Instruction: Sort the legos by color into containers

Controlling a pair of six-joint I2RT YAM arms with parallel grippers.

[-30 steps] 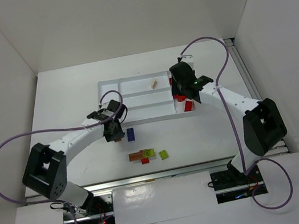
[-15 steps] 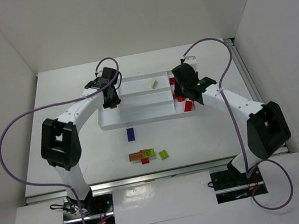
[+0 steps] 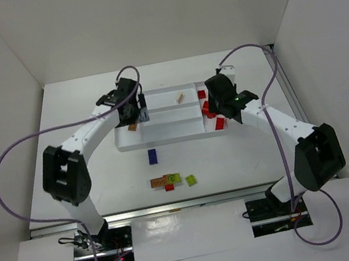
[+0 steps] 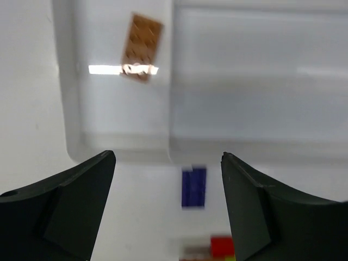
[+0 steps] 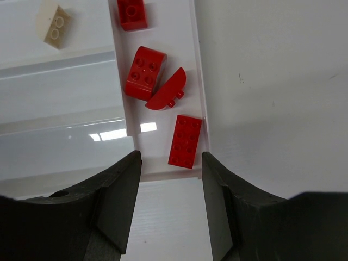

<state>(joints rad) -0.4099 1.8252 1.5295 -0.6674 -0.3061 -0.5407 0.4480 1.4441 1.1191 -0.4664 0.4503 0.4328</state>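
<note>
The left gripper [image 4: 167,163] hangs over the left end section of the white tray [image 3: 163,142], jaws spread wide with nothing between them. The orange-brown plate [image 4: 142,47] lies flat on that section's floor, a bit ahead of the fingertips and over toward the left finger's side, touching neither. On the table [image 3: 247,158], just outside the tray's near wall, there's a blue-purple brick [image 4: 194,186] showing in the gap between the fingers. Closer to the arm bases sits a small cluster: another orange-brown piece [image 3: 159,182], a red one [image 3: 169,187] and two lime green ones [image 3: 191,181]. It's too small and blurry to say whether they touch.

The right gripper [image 5: 169,160] is over the tray's right end section, jaws partly apart and holding nothing. Four red pieces [image 5: 145,73] lie in that section, the closest being a flat red plate [image 5: 185,140] just beyond the fingertips. A cream brick [image 5: 54,26] sits in the far long slot.
</note>
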